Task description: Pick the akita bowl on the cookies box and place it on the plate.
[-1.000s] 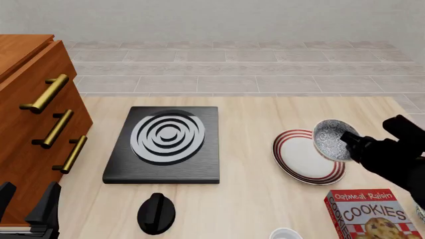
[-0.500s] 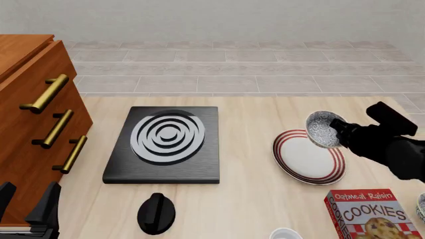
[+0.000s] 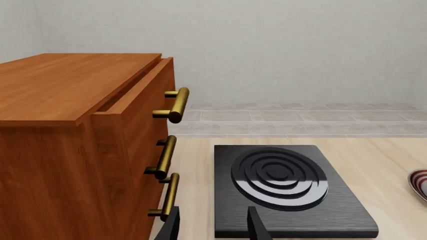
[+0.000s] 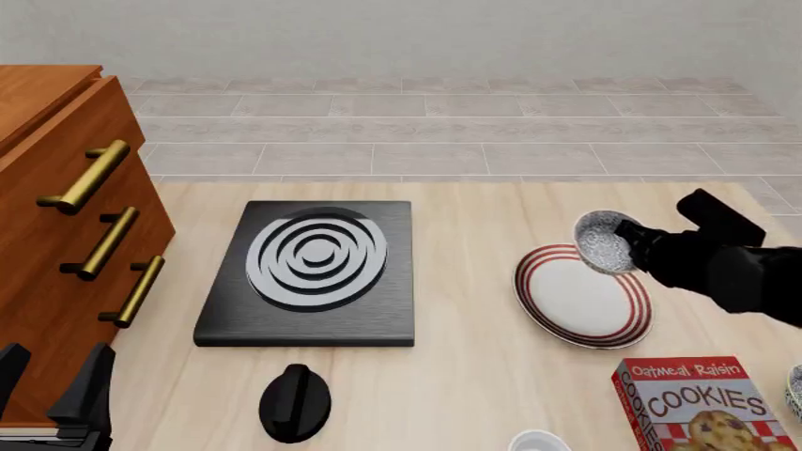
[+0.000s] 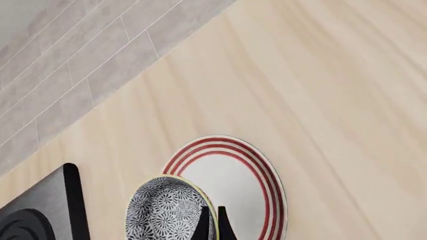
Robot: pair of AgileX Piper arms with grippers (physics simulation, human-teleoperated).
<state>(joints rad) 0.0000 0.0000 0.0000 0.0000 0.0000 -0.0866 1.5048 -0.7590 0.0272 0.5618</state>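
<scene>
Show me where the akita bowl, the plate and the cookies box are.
akita bowl [image 4: 606,242]: front view, on its speckled inside.
plate [image 4: 566,299]: front view, on its bare white middle.
cookies box [image 4: 704,404]: front view, on its white printed panel.

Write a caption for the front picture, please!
The right gripper holds the akita bowl tilted over the far edge of the plate.

You have a pale wooden tabletop [image 4: 476,376] carrying a black slab with white spiral rings [image 4: 311,272] left of centre, a round white plate with red concentric rings [image 4: 581,299] to its right, a red cookies box [image 4: 701,406] at the near right, and a black knob [image 4: 296,402] near you.
</scene>
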